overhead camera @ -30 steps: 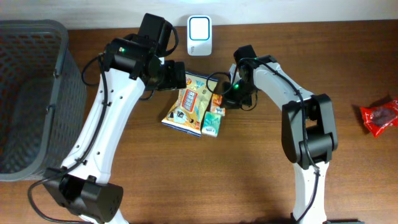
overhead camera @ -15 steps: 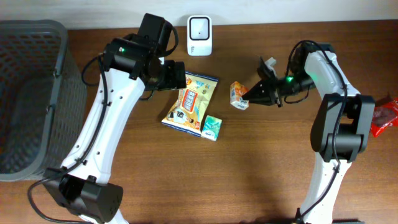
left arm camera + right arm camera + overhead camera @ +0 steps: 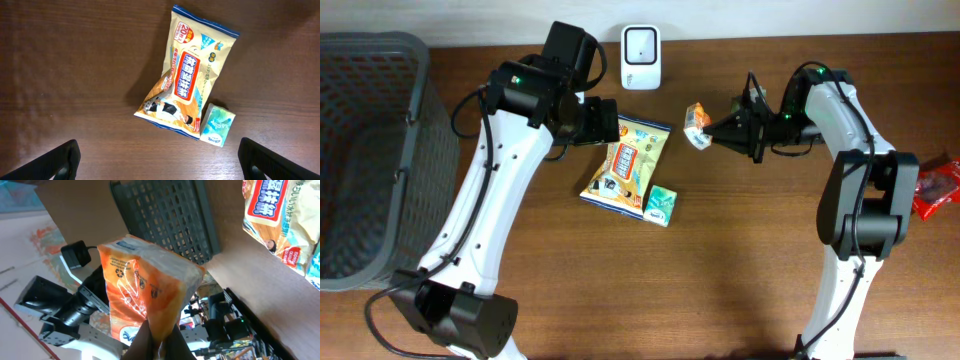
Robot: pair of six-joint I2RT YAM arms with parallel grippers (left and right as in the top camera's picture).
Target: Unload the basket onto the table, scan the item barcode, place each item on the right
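1. The right claw (image 3: 713, 130) is squeezing shut on a small orange pack (image 3: 696, 124), pinching it by one end.
2. The orange pack is hanging in the air above the bench (image 3: 740, 260), not lying on it.
3. It is sitting just to the right of the white scanner (image 3: 640, 44), which is standing at the back edge of the bench.
4. The left claw (image 3: 605, 120) is hovering wide open over a yellow snack bag (image 3: 623, 165) and holding nothing.
5. A small teal box (image 3: 660, 204) is lying right beside the bottom of the snack bag, and it looks like they are touching.
6. A grey basket (image 3: 370, 150) is waiting at the far left, and a red packet (image 3: 932, 190) is lying at the far right.
7. So the picking-up part is looking done: the pack is up and close to the scanner.
8. The scanning part is looking not done yet, because the pack is off to the side and not in front of the scanner's face.
9. I am not seeing a barcode on the side showing to the wrist camera, so the pack is probably needing a turn too.
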